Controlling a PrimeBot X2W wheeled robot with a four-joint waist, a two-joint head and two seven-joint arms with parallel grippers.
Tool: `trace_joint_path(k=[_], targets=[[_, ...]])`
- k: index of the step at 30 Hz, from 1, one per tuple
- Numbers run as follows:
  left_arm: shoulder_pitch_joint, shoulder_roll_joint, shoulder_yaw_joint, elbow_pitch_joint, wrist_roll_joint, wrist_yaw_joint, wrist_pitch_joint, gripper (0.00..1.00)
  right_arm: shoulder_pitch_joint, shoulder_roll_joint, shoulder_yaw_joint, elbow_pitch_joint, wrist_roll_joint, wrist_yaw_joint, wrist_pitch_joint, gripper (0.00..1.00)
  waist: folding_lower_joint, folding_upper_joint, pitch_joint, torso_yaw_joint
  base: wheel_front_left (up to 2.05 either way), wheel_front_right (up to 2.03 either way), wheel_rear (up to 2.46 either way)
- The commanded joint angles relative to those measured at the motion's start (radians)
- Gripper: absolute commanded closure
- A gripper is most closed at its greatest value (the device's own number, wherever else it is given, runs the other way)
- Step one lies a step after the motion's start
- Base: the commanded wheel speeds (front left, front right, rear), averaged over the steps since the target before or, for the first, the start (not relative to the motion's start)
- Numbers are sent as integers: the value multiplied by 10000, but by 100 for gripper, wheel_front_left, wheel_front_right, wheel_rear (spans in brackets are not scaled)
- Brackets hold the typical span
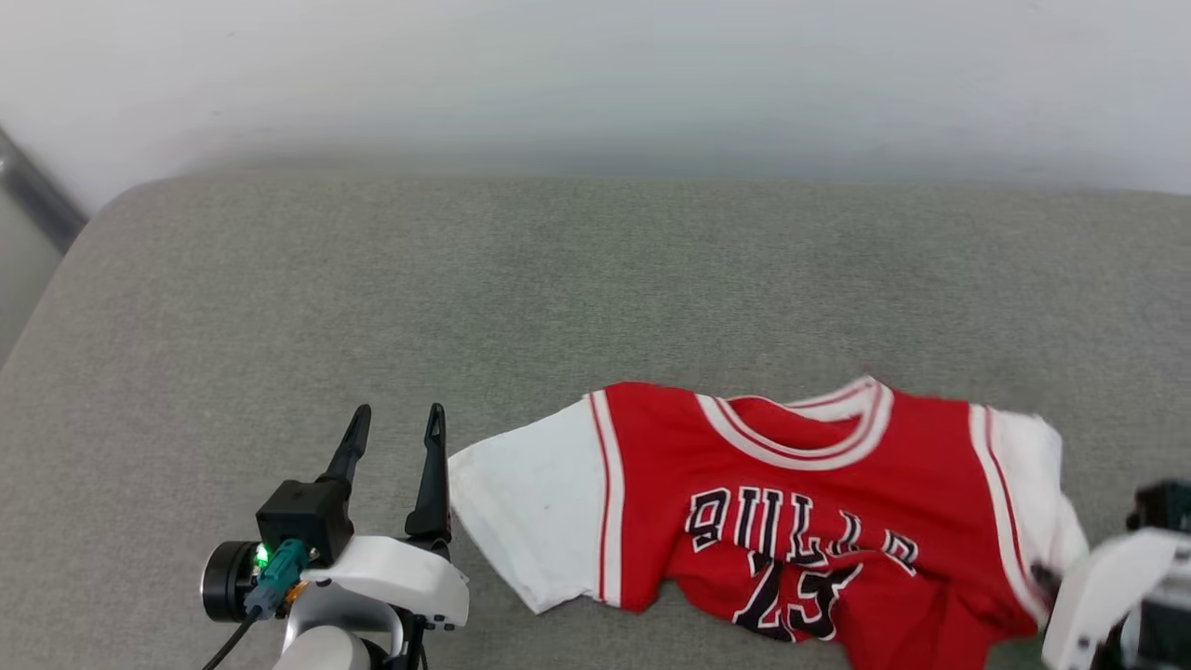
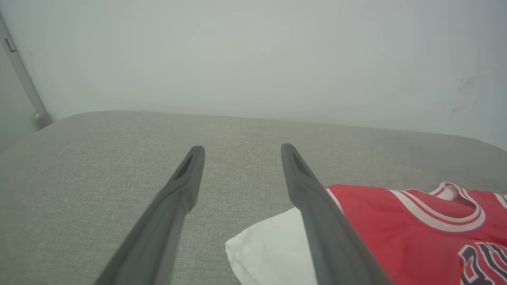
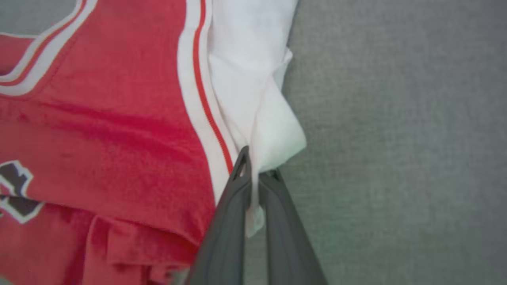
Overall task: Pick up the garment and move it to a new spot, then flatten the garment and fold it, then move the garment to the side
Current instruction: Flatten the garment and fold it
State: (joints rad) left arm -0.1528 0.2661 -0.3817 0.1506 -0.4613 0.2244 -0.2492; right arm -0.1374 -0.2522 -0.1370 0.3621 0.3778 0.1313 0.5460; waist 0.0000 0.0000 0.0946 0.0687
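garment (image 1: pixel 800 465) (print up), right end effector (image 3: pixel 257 166) pinching its white sleeve (image 3: pixel 253 79)

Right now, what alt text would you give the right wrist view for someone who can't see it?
The right gripper, its two dark fingers shut, pinches the white sleeve of a red jersey with striped trim. The jersey lies rumpled on a grey fabric surface.

A grey woven fabric surface (image 1: pixel 558 279) spans the middle and lower frame, its corner rounded at the upper left; a pale wall (image 1: pixel 595 74) crosses the top, with a slanting grey bar (image 1: pixel 37 200) at the left edge
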Motion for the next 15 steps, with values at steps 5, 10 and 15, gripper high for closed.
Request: trace_joint_path(k=[5, 10, 15], targets=[[141, 107, 92, -150, -82, 122, 69, 0, 975, 992, -541, -133, -266, -10, -620, 0, 0, 0, 52, -275, 0, 0, 0], [254, 243, 183, -135, -170, 180, 125, 0, 1031, 1311, -905, -697, -489, -9, -1940, 0, 0, 0, -117, -412, 0, 0, 0], [449, 330, 265, -99, -280, 239, 180, 0, 1166, 1459, -984, -1333, -981, -9, -3450, 0, 0, 0, -451, -425, 0, 0, 0]])
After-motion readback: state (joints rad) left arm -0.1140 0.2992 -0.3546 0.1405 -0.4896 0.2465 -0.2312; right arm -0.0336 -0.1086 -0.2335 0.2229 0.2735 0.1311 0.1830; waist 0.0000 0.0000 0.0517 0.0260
